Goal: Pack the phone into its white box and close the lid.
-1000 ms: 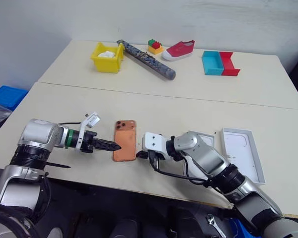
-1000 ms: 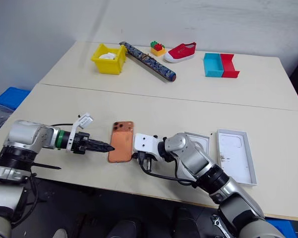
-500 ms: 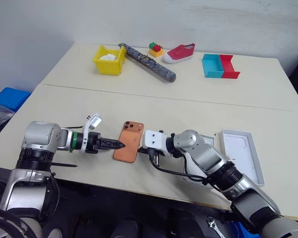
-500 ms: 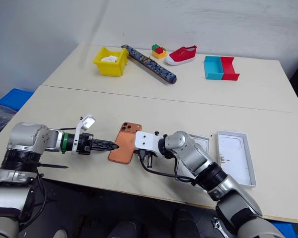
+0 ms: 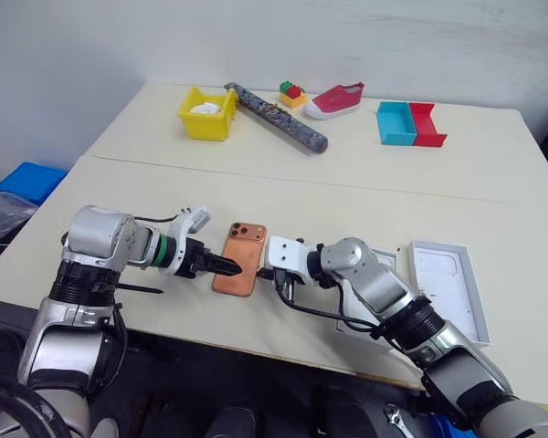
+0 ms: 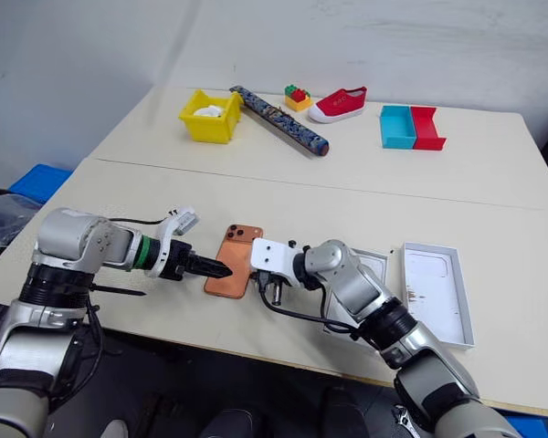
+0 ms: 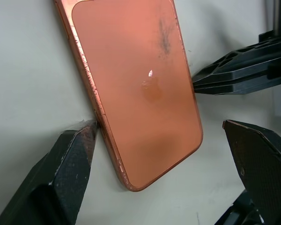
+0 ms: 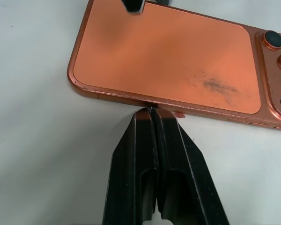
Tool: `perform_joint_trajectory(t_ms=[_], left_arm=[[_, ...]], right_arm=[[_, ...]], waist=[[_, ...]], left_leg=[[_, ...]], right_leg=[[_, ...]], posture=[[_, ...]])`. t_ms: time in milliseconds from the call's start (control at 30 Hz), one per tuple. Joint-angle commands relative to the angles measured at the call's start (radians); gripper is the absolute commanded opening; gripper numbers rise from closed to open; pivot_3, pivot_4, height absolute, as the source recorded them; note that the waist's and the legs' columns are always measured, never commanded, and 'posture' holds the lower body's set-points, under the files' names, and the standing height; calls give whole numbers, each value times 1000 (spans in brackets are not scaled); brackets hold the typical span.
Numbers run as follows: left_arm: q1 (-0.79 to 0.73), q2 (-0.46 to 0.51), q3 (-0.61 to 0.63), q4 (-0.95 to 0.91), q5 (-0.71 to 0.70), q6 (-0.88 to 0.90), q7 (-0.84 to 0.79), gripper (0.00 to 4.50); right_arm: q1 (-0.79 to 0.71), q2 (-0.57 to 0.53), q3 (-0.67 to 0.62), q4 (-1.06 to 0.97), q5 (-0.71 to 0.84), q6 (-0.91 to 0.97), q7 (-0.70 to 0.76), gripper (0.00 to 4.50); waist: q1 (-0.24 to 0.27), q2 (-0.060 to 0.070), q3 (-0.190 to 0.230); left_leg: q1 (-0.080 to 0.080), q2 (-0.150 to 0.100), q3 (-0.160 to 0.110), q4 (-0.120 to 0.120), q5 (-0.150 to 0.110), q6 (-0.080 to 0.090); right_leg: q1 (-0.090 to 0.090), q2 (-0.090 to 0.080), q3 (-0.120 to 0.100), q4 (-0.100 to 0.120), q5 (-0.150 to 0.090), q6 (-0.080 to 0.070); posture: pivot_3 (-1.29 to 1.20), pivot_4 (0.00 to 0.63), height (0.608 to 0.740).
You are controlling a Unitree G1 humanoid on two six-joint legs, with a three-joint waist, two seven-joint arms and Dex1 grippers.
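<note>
Left wrist view had my left gripper (image 7: pixel 166 173) spread wide around the phone (image 7: pixel 136 89); it had swung in toward the edge. My right gripper (image 8: pixel 152 112), pinched together, braced the opposite edge on the table (image 5: pixel 365 196), the white box (image 6: pixel 370 265) beside it, unpacked.

Phone hemmed in on both long sides

The left gripper (image 5: pixel 230 266) spreads over the phone (image 5: pixel 240 270) from the left, while the right gripper (image 8: pixel 152 112), fingers pressed together, blocks its right edge. Bare table (image 5: pixel 164 192) lies open beyond the phone's far end; the lid (image 5: pixel 447 287) sits well right.
</note>
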Motion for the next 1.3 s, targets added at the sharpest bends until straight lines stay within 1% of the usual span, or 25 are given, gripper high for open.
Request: perform_joint_trajectory(t_ms=[33, 200, 267, 467, 567, 667, 767, 867, 967, 1033, 1100, 1167, 1267, 1300], left_arm=[[44, -58, -40, 26, -45, 21, 42, 4500], [76, -120, 64, 90, -199, 21, -2, 4500], [93, -132, 96, 123, -230, 21, -10, 4500], [128, -111, 131, 158, -266, 21, -9, 4500], [119, -91, 141, 183, -257, 21, -3, 4500], [105, -72, 151, 203, -258, 21, -3, 4500], [99, -56, 159, 209, -268, 21, -16, 3969], [98, -40, 156, 211, -286, 21, -30, 3027], [97, -25, 159, 216, -304, 21, -40, 2054], [99, -15, 163, 212, -324, 21, -46, 1412], [106, -3, 166, 192, -349, 21, -52, 808], [118, 12, 180, 139, -385, 21, -65, 174], [132, 12, 212, 50, -443, 21, -71, 114], [135, 10, 209, 26, -476, 21, -70, 114]], right_arm=[[2, 21, -13, -16, -3, -2, -6, 27], [5, 22, -13, -14, -6, -3, -1, 27], [8, 19, -15, -14, -8, -5, 3, 27], [12, 13, -21, -16, -13, -6, 7, 27], [15, 9, -22, -15, -14, -8, 7, 27], [17, 8, -22, -15, -16, -12, 6, 27], [18, 8, -27, -17, -15, -22, 2, 0], [21, 7, -40, -34, 0, -31, 5, 0], [30, 8, -54, -65, 23, -39, 17, 0], [36, 6, -68, -93, 33, -40, 21, 0], [41, -6, -91, -132, 47, -39, 20, 0], [52, -22, -140, -209, 88, 2, 18, 0], [81, -63, -224, -352, 178, 114, 35, 0], [100, -90, -259, -413, 211, 158, 39, 180]], waist=[[0, 0, 0], [1, 0, 0], [2, 0, 0], [-8, -5, -1], [-12, -6, 0], [-14, -10, 2], [-15, -12, 2], [-17, -16, 4], [-16, -21, 7], [-17, -25, 8], [-19, -27, 9], [-20, -27, 9], [-18, -28, 10], [-17, -29, 10]], left_leg=[[0, 0, 0, -1, 1, 0], [0, -3, -5, -4, 5, -1], [-1, -4, -8, -5, 5, -1], [-4, -9, -27, -7, 5, -1], [-5, -12, -30, -8, 5, -1], [-5, -14, -33, -8, 5, -1], [-6, -22, -43, -8, 5, 0], [-7, -25, -51, -8, 5, -1], [-7, -25, -53, -8, 4, -1], [-10, -25, -54, -8, 4, -2], [-14, -26, -53, -7, 4, -3], [-15, -25, -53, -6, 4, -3], [-17, -25, -53, -6, 3, -3], [-18, -25, -53, -6, 3, -3]], right_leg=[[0, 0, 0, 0, 0, 0], [0, -1, 1, -2, 0, 0], [0, -1, 2, -2, 0, 0], [-2, 0, 3, -3, 0, 0], [-3, 0, 4, -3, 0, 0], [-5, 0, 5, -3, 0, 0], [-12, 0, 8, -1, 0, 0], [-16, 3, 12, 0, 0, 0], [-18, 7, 16, 0, 0, 0], [-25, 10, 21, 2, 0, 0], [-32, 13, 26, 4, 0, 0], [-35, 14, 27, 6, 0, 0], [-36, 14, 28, 6, 0, 0], [-37, 14, 29, 6, 0, 0]], posture=[[0, 150, 740], [0, 150, 740], [0, 150, 740], [0, 150, 740], [0, 150, 740], [0, 150, 740], [0, 150, 740], [0, 150, 740], [0, 150, 740], [0, 150, 740], [0, 150, 740], [0, 150, 740], [0, 150, 740], [0, 150, 740]])
